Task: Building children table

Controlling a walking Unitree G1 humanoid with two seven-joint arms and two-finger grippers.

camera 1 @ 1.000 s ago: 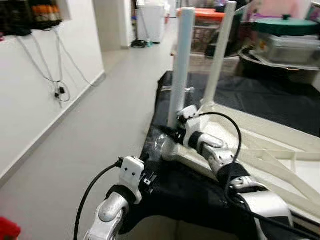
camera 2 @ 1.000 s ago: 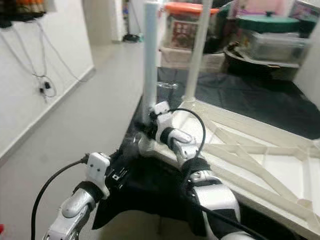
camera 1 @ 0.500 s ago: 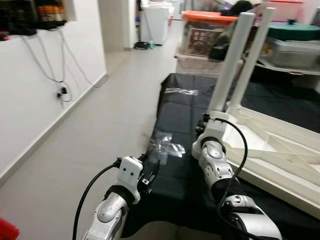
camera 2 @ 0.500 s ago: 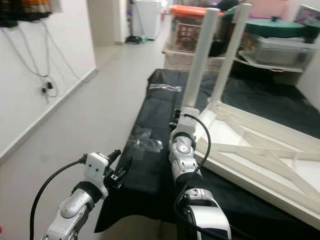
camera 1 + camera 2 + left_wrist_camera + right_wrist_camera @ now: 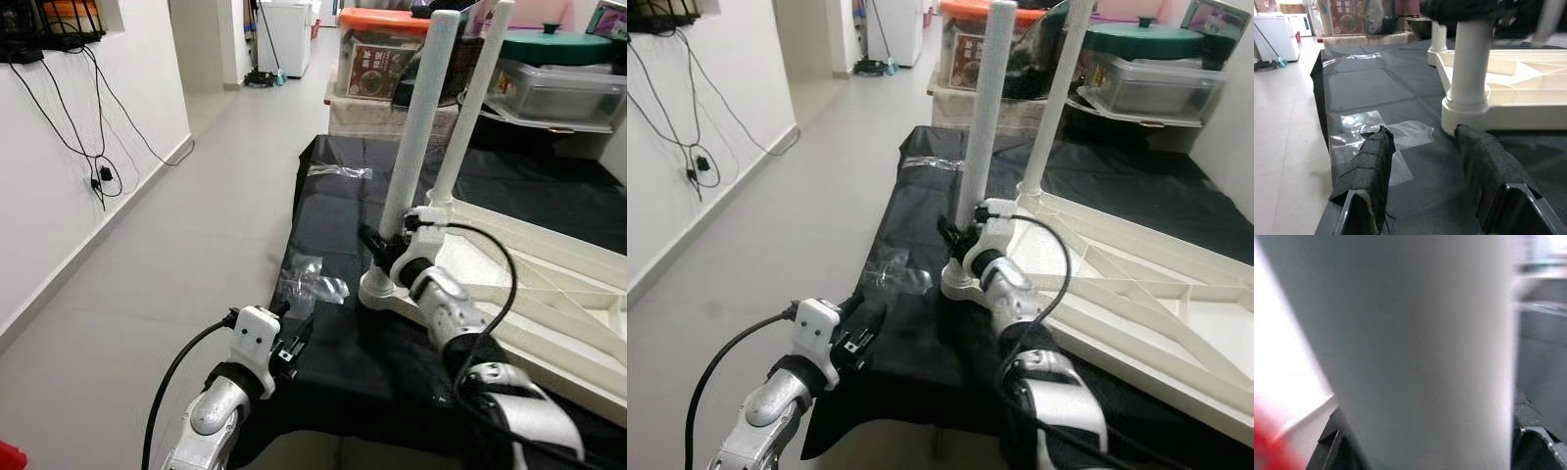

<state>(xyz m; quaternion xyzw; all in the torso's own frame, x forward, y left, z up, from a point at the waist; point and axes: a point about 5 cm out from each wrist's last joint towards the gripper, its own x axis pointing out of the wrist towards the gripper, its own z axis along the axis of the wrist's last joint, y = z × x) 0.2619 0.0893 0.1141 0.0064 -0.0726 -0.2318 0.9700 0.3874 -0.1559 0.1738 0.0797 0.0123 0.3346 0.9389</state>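
Observation:
A white children's table (image 5: 549, 284) lies upside down on a black cloth (image 5: 338, 211). Two white legs stand up from it, a near leg (image 5: 416, 127) and a far leg (image 5: 475, 108). My right gripper (image 5: 377, 243) is at the foot of the near leg, shut on it. In the right wrist view that near leg (image 5: 1420, 342) runs between the black fingers (image 5: 1533, 445). My left gripper (image 5: 294, 338) hangs open at the cloth's near edge, holding nothing. In the left wrist view its fingers (image 5: 1369, 166) point at the leg's round foot (image 5: 1466, 83).
Clear tape lies on the cloth left of the table corner. Storage boxes (image 5: 382, 49) and a green-lidded pot (image 5: 554, 49) stand behind. A grey floor (image 5: 196, 225) and a white wall with cables (image 5: 93, 166) lie to the left.
The table has moved. The table corner with the near leg now sits to the right of the clear tape instead of over it. My right gripper stays at the leg's foot.

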